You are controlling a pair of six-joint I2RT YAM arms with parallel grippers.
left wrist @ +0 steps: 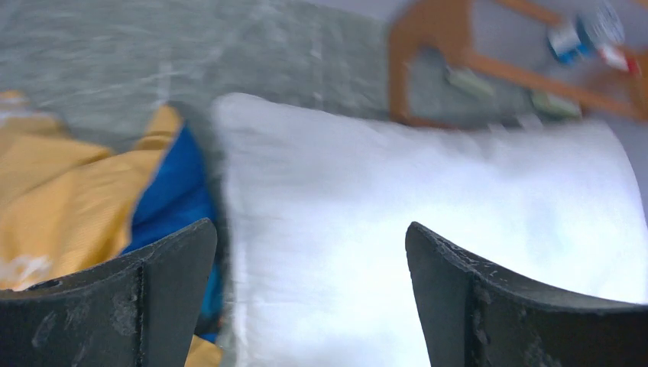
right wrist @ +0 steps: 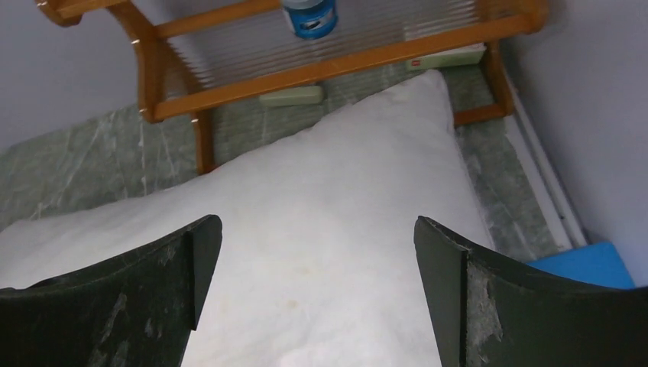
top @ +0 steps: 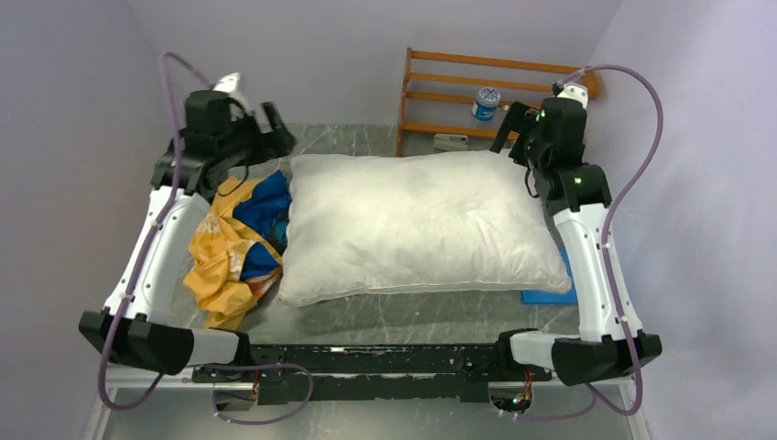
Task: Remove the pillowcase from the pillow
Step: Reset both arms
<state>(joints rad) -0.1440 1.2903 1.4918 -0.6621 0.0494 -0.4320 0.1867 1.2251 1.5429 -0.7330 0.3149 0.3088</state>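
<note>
While the left tool (left wrist: 309,229) and right tool (right wrist: 317,222) gape empty, the pillow's (top: 421,225) length runs left-right.

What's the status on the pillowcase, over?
Grippers: left gripper open, right gripper open, both empty. Pillowcase off, crumpled at left edge of pillow. Pillow bare. Nothing in the way.
</note>
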